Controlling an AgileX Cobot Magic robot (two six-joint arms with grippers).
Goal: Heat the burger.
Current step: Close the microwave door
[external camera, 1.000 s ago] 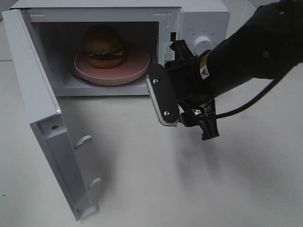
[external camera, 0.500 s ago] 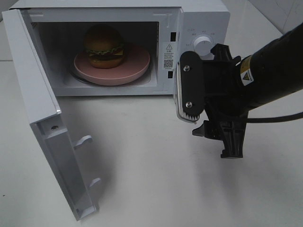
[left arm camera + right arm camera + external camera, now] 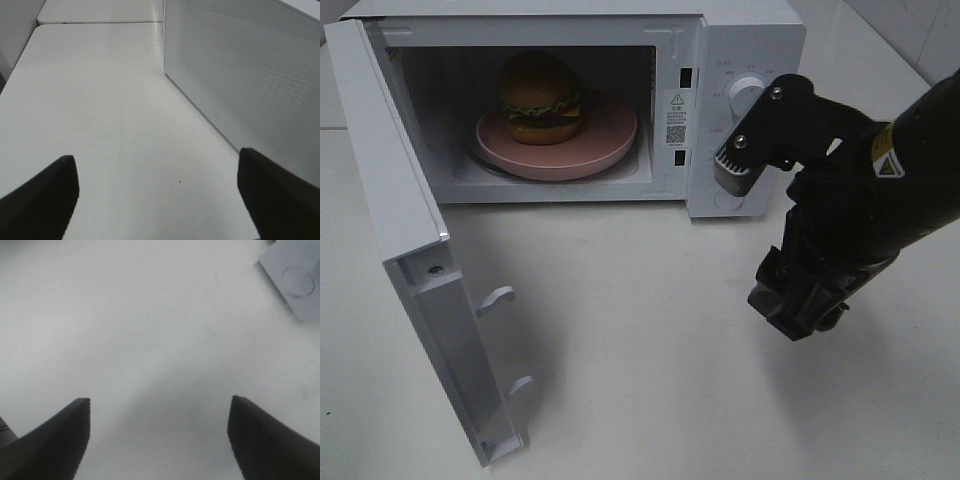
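Note:
The burger (image 3: pixel 540 97), with a domed yellow-orange bun and a green layer, sits on the pink plate (image 3: pixel 610 135) inside the white microwave (image 3: pixel 750 40). Its door (image 3: pixel 410 230) is swung wide open to the left. My right gripper (image 3: pixel 760 250) hangs open in front of the microwave's control panel, fingers pointing down at the table and holding nothing. In the right wrist view the right gripper (image 3: pixel 160 440) shows only bare table between its fingertips. My left gripper (image 3: pixel 157 200) is open and empty beside a white perforated panel (image 3: pixel 250 75); it is out of the exterior view.
The open door juts toward the front left of the white table (image 3: pixel 620 350). The panel's round button (image 3: pixel 298 281) shows in a corner of the right wrist view. A seam between tabletops (image 3: pixel 100 22) lies beyond the left gripper.
My right gripper has drawn back to the right, away from the microwave's opening, and turned so that its fingers point down at the table. The burger, the plate and the door have not moved.

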